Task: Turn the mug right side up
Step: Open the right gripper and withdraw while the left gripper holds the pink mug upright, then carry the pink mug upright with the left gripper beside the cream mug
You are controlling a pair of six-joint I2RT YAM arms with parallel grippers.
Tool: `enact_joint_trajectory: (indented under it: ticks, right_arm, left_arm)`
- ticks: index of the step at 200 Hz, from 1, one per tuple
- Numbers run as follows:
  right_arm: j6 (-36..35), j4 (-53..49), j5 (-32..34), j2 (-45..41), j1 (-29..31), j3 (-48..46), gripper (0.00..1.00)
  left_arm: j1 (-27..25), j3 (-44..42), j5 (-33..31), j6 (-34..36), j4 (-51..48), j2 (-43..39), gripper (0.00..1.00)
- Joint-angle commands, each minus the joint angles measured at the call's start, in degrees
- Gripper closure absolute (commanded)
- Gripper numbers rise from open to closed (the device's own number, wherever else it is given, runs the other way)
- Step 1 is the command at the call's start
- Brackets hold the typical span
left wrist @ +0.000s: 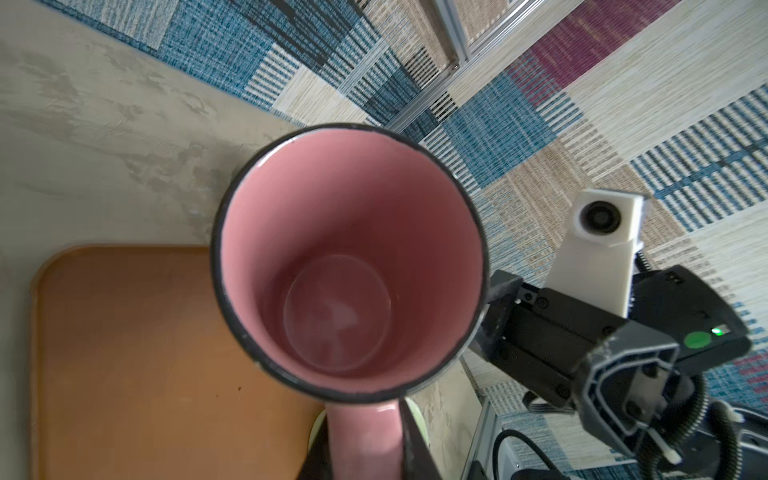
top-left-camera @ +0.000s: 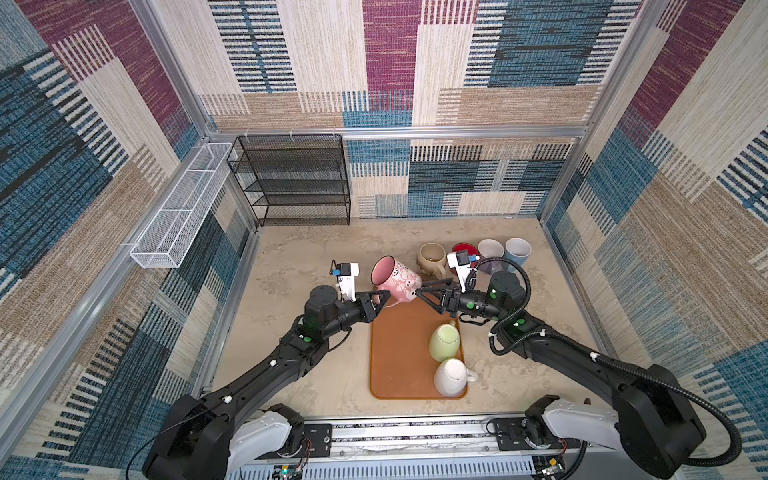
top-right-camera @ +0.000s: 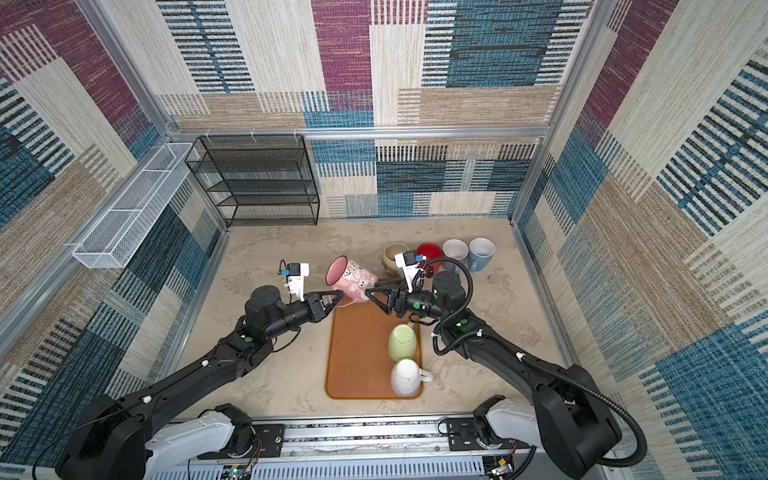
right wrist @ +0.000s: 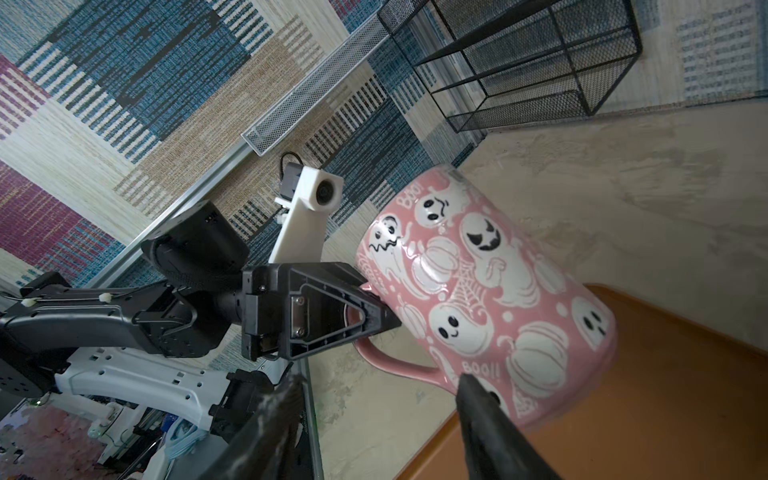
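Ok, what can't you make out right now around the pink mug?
- Contact of the left gripper on the handle: cut off at the left wrist view's edge.
- Lower half of the red mug: behind the right wrist camera.
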Motion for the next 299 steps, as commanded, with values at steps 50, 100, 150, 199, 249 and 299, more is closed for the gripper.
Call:
enact_joint_trajectory:
  ticks: [50, 100, 150, 199, 249, 299]
  right_arm:
    - [-4.73, -8.76, 5.12, -5.94, 0.02, -0.64, 0.35]
    - [-6.14, -10.92, 6.59, -8.10, -0.03, -0.74, 0.34]
    - [-7.73, -13.48, 9.78, -8.83, -0.08, -0.74, 0.33]
    - [-9.41, -15.00, 13.19, -9.56, -0.07, -0.39, 0.33]
    - [-10.78, -16.10, 15.09, -10.69, -0.08, -0.92, 0.33]
    - [-11.52, -16.38, 16.19, -12.02, -0.07, -1.97, 0.33]
  left_arm:
    - [0.70, 5.55, -4.15, 6.49, -5.79, 1.45, 1.00]
    - [0.97, 10.08, -5.60, 8.20, -9.67, 4.64, 1.00]
    - [1.77, 13.89, -8.00, 10.79, -13.33, 8.20, 1.00]
    - [1.99, 17.57, -11.88, 12.61, -14.50, 13.27, 1.00]
    - [1.94, 22.79, -15.59, 15.09, -16.08, 18.91, 1.00]
    - [1.94, 25.94, -18.63, 17.63, -15.76, 23.94, 1.00]
